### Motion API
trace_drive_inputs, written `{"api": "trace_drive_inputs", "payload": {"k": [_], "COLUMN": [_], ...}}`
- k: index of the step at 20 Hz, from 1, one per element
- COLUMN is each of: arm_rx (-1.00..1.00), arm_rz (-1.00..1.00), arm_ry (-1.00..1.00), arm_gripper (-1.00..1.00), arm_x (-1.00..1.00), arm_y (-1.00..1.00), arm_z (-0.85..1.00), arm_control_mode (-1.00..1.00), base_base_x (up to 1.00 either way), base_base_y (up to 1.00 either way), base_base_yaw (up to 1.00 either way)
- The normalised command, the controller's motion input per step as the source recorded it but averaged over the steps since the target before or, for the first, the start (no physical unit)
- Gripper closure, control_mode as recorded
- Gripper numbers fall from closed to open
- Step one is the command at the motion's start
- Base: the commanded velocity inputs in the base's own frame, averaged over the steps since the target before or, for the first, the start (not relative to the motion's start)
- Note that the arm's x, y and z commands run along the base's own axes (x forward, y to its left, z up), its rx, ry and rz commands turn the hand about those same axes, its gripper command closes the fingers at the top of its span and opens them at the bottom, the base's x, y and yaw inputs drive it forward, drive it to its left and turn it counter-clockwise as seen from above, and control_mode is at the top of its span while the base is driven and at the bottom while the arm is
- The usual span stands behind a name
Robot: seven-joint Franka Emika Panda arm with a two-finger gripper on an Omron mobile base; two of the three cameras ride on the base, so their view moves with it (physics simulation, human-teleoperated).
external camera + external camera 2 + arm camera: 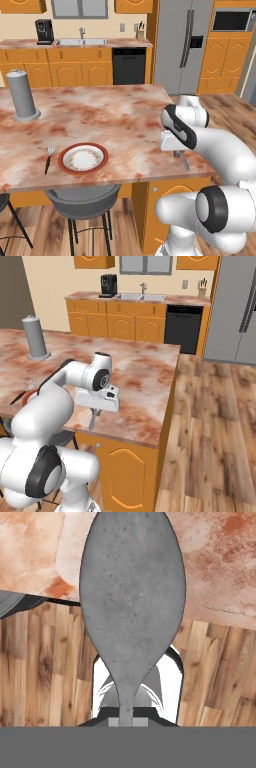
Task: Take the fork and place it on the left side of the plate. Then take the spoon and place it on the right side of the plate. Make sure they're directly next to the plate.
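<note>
My gripper is shut on the handle of the all-silver spoon, which hangs from it over the near right edge of the marble counter. In the hand view the spoon's bowl looms large, with its thin handle running down into the gripper. The right base view also shows the spoon dangling below the gripper. The plate, red-brown at the rim, lies near the counter's front edge, far to the left of the gripper. The black-handled fork lies just left of the plate.
A tall grey cylinder stands at the counter's far left. A grey stool sits under the front edge below the plate. Wooden floor lies to the right of the counter, and cabinets and a fridge stand behind it.
</note>
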Motion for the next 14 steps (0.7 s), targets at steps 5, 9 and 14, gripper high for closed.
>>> {"api": "trace_drive_inputs", "payload": {"k": [5,9,14], "arm_rx": [0.00,0.00,0.00], "arm_rz": [0.00,0.00,0.00], "arm_ry": [0.00,0.00,0.00], "arm_gripper": [1.00,1.00,1.00], "arm_x": [0.00,0.00,0.00], "arm_y": [0.00,0.00,0.00], "arm_z": [0.00,0.00,0.00], "arm_control_mode": [1.00,1.00,-1.00], "base_base_x": [0.00,0.00,0.00], "base_base_y": [0.00,0.00,0.00], "base_base_yaw": [0.00,0.00,0.00]}}
